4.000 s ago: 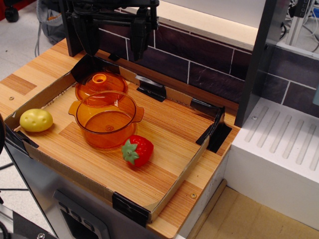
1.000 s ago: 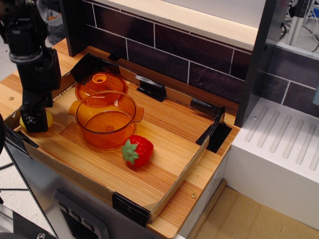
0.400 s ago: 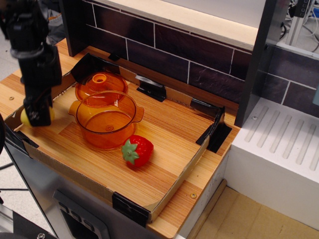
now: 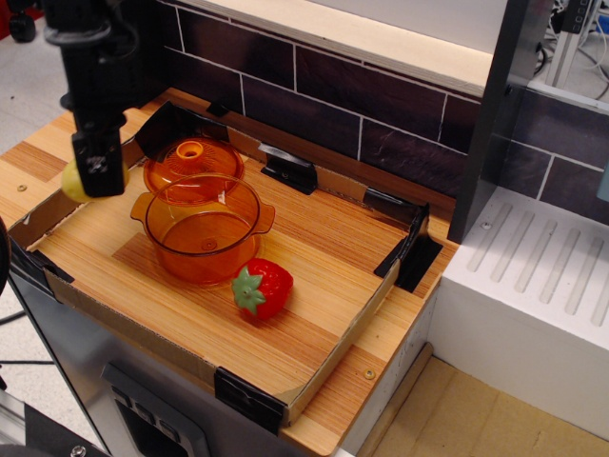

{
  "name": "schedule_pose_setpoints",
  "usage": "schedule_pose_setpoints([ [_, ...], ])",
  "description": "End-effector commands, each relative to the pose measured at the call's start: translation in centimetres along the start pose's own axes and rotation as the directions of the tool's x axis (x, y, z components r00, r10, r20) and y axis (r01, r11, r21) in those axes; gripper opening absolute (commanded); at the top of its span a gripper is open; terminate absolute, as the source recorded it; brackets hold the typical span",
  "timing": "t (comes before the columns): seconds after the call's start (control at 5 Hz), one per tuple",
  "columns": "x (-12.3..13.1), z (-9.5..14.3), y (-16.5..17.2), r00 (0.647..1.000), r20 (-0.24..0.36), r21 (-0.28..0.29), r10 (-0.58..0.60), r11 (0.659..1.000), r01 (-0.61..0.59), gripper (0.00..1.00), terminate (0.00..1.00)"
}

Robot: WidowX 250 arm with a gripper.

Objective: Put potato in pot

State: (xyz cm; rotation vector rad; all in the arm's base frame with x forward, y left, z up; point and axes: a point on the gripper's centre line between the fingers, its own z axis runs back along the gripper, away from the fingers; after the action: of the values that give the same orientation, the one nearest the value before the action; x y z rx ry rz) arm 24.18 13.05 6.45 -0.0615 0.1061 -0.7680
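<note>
Gripper point(image 4: 97, 181) clamped on potato point(image 4: 72, 181), held in the air left of pot point(image 4: 203, 228); pot on wooden tray point(image 4: 314, 286), lid point(image 4: 193, 162) touching behind, strawberry point(image 4: 262, 287) just in front

The gripper point(image 4: 98, 176) covers most of the potato point(image 4: 72, 181) — only a yellow part shows at its left side and a narrow edge at its right, so the dimples cannot be made out. How the jaws stand around the potato is hidden by the gripper's black body. The arm above it is cut off by the top edge. Behind the pot point(image 4: 203, 228), the lid point(image 4: 193, 164) has its near rim hidden by the pot's wall. The desk point(image 4: 38, 157) left of the pot runs out of the picture.
</note>
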Motion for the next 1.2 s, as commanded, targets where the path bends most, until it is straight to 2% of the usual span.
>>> schedule_pose_setpoints([
  [0.0,4.0,1.6,0.3,0.998,0.023,0.015,0.059,0.998,-0.06,0.0,0.0],
  [0.2,5.5,0.8,-0.4,0.996,0.03,-0.016,0.081,0.997,-0.081,0.0,0.0],
  [0.4,5.9,0.2,-0.8,0.995,0.044,0.004,0.086,0.996,-0.087,1.0,0.0],
  [0.6,5.7,1.3,-0.6,0.99,0.096,-0.056,0.107,0.993,-0.102,1.0,0.0],
  [0.8,5.2,3.0,-1.0,0.987,0.141,-0.058,0.077,0.996,-0.069,1.0,0.0],
  [1.0,5.6,5.3,-1.1,0.983,0.143,-0.061,0.111,0.993,-0.103,1.0,0.0],
])
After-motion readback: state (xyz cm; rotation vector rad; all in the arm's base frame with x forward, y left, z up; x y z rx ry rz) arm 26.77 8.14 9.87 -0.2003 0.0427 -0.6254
